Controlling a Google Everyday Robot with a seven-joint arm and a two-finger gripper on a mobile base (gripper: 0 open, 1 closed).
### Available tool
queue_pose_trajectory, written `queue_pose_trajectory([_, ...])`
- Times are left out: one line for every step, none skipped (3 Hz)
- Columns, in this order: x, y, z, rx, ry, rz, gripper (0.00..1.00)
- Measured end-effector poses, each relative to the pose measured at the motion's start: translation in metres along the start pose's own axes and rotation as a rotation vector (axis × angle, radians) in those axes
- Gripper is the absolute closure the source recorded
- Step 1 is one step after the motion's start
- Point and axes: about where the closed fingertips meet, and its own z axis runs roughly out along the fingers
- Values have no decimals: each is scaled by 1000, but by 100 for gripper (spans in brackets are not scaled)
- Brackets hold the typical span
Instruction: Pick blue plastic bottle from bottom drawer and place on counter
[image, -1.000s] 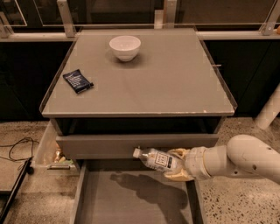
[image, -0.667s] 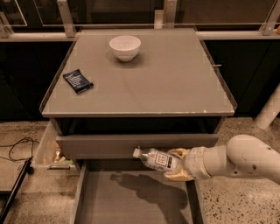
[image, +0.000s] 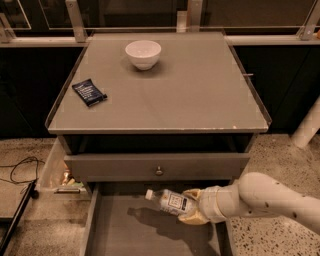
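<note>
The tabletop (image: 200, 100), the biggest thing in view, lies above and beyond the tool (image: 189, 206), its front rim well higher than the tool in the camera view. The bottom drawer (image: 125, 235) is pulled out directly under the tool, its grey floor spreading to the tool's left and below it. The white arm (image: 272, 200) reaches in from the right, and the tool sits at its left end, over the right half of that drawer. Just above the tool is the shut upper drawer (image: 115, 167), its grey front running across. Further left of the tool, beyond the bottom drawer's side wall, a side compartment (image: 52, 172) stands open with small items inside that are too small to identify.

The white bowl (image: 143, 53) rests far above the tool, towards the back of the tabletop. The tool is clamped on the blue plastic bottle (image: 167, 200), one yellowish finger (image: 194, 193) above the bottle's base end and one below. The bottle sticks out to the tool's left, tilted, with the white cap highest, and its shadow falls on the drawer floor beneath. A dark blue snack packet (image: 89, 92) lies flat on the tabletop, up and to the left of the tool. The small round knob (image: 159, 171) sits just above the bottle's cap.
</note>
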Motion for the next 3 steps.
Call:
queue_pose_trajectory([26, 16, 32, -11, 29, -5, 100])
queue_pose_trajectory([51, 15, 61, -3, 47, -26, 100])
queue_pose_trajectory([70, 6, 86, 22, 37, -43, 100])
